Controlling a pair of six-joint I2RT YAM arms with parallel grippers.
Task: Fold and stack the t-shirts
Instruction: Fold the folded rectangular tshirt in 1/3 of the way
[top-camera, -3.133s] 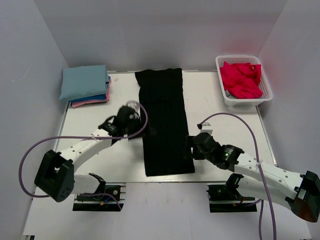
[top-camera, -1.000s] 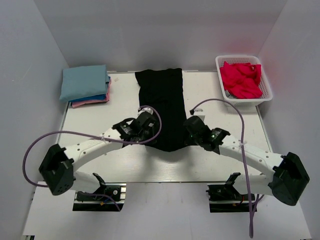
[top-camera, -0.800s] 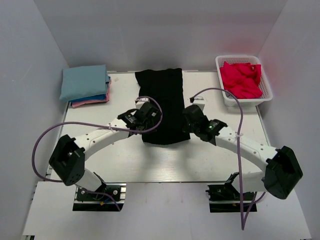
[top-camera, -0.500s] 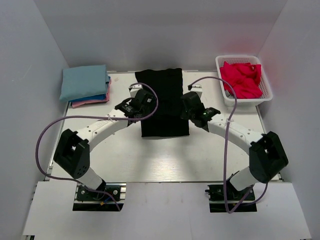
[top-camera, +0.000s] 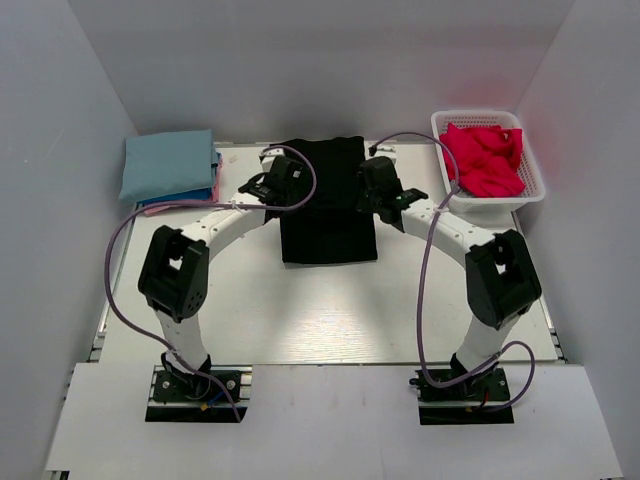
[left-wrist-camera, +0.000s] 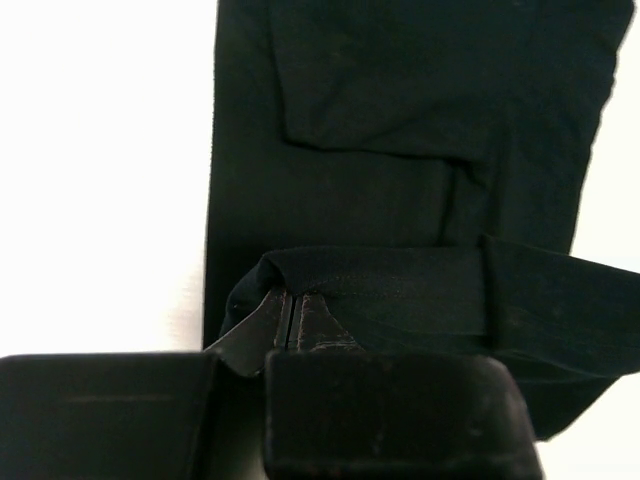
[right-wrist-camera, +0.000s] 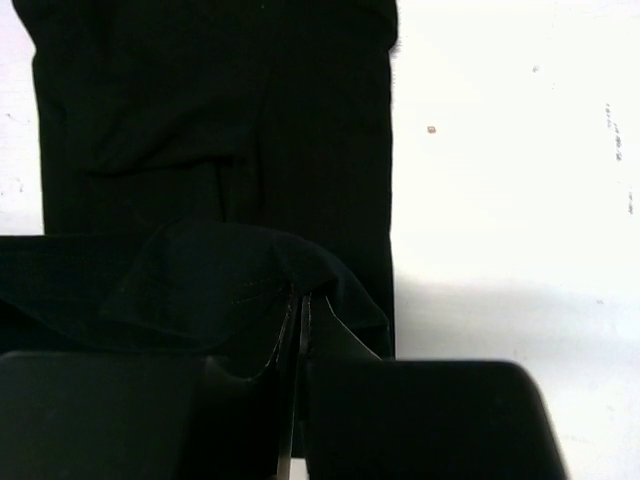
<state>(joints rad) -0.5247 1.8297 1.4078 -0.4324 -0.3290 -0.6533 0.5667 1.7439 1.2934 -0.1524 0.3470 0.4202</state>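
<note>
Black t-shirt (top-camera: 327, 235) edge pinched inside left gripper (left-wrist-camera: 291, 303) and right gripper (right-wrist-camera: 302, 303).

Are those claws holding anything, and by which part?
The black t-shirt. The left gripper pinches its folded-over edge at the left corner, the right gripper at the right corner.

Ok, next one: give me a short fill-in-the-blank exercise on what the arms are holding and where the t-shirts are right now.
1. The left end effector and the right end effector are both shut on the ____.
2. The white basket at the far right holds the ____.
3. On top of the folded stack at the far left lies the ____.

Missing words: 1. black t-shirt; 2. red t-shirt; 3. light blue t-shirt.
</note>
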